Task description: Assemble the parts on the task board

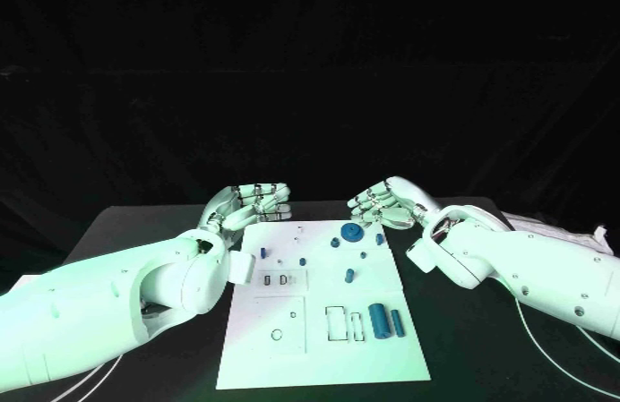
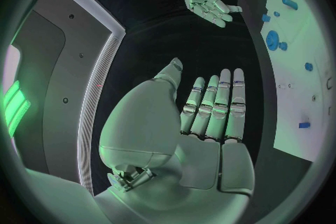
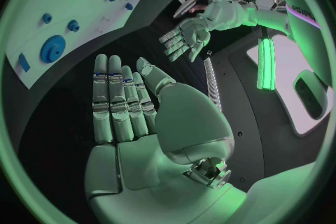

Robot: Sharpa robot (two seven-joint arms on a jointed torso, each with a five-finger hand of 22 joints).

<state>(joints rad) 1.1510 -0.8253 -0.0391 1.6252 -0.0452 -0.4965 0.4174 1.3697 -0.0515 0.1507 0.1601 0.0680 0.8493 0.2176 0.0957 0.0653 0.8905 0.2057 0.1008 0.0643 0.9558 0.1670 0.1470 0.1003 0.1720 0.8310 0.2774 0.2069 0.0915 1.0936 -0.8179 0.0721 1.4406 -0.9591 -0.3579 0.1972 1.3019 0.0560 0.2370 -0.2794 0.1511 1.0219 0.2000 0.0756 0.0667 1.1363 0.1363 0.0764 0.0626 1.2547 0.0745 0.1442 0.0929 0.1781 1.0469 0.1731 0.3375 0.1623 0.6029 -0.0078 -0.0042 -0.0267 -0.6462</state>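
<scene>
The white task board point(image 1: 323, 348) lies in the middle of the black table. Blue parts sit on it: a gear point(image 1: 351, 232) near the far edge, small pegs point(image 1: 348, 276) mid-board, and a thick cylinder point(image 1: 379, 319) beside a thinner one point(image 1: 400, 323) towards the near right. My left hand point(image 1: 252, 203) hovers at the board's far left corner, my right hand point(image 1: 385, 203) at its far right corner, close to the gear. In the wrist views the left hand point(image 2: 210, 117) and right hand point(image 3: 126, 106) show straight fingers and bare palms. The gear point(image 3: 52, 49) lies beside the right hand.
Rectangular slots point(image 1: 344, 322) and a round hole point(image 1: 277, 334) mark the board's near half. Pale clutter and cables point(image 1: 569, 232) lie at the table's right edge. Bare black table point(image 1: 491, 330) flanks the board on both sides.
</scene>
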